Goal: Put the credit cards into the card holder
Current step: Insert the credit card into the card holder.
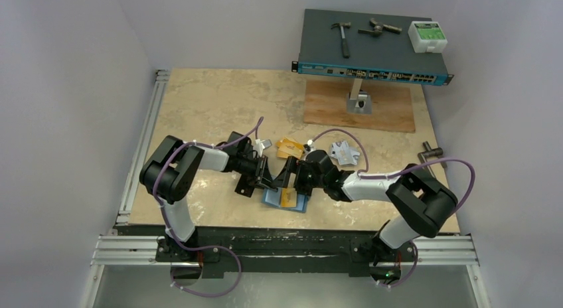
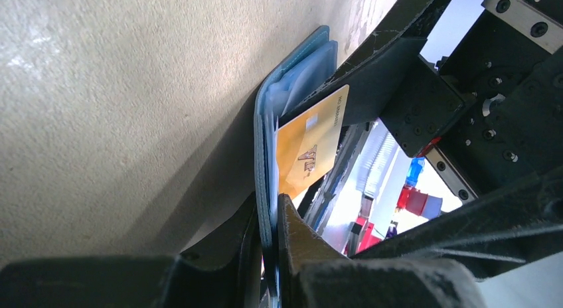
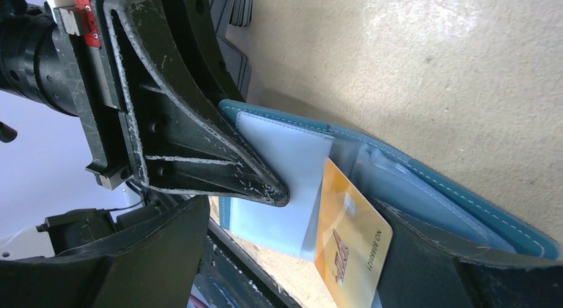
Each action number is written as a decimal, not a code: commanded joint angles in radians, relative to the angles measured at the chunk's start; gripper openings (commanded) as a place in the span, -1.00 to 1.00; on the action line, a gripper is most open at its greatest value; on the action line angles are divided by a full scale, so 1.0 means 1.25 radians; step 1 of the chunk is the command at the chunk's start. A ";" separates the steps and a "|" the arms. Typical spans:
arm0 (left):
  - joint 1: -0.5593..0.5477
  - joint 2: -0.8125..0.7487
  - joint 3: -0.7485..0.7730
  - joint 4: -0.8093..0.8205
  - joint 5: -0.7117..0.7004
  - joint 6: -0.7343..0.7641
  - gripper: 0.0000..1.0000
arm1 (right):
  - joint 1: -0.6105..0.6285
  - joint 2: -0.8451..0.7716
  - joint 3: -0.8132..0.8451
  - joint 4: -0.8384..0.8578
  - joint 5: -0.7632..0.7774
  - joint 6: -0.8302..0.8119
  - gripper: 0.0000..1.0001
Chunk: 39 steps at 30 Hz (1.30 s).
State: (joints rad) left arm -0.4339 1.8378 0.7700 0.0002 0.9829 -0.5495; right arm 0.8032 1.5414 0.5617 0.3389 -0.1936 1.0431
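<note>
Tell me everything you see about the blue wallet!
The card holder is a teal, leather-looking wallet with pale stitching along its edge and paler inner pockets. It lies open on the table, towards the front edge. The left gripper is shut on the edge of one flap. An orange-gold card sticks partway out of one pocket.

Bright even light, blurred close foregrounds
</note>
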 commanded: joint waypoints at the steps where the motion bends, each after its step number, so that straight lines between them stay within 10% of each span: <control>1: 0.012 -0.015 -0.011 0.030 0.031 -0.012 -0.88 | -0.022 -0.015 -0.022 -0.191 0.021 -0.045 0.66; 16: 0.013 -0.016 -0.007 0.013 0.021 0.003 -0.88 | -0.072 -0.116 -0.078 -0.213 -0.031 -0.060 0.06; 39: 0.013 -0.026 -0.006 0.002 -0.001 0.021 -0.88 | -0.072 -0.116 -0.186 -0.006 -0.088 0.056 -0.05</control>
State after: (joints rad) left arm -0.4236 1.8374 0.7593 -0.0158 0.9825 -0.5526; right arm 0.7048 1.3827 0.3542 0.3771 -0.2844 1.1015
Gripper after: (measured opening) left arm 0.100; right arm 0.480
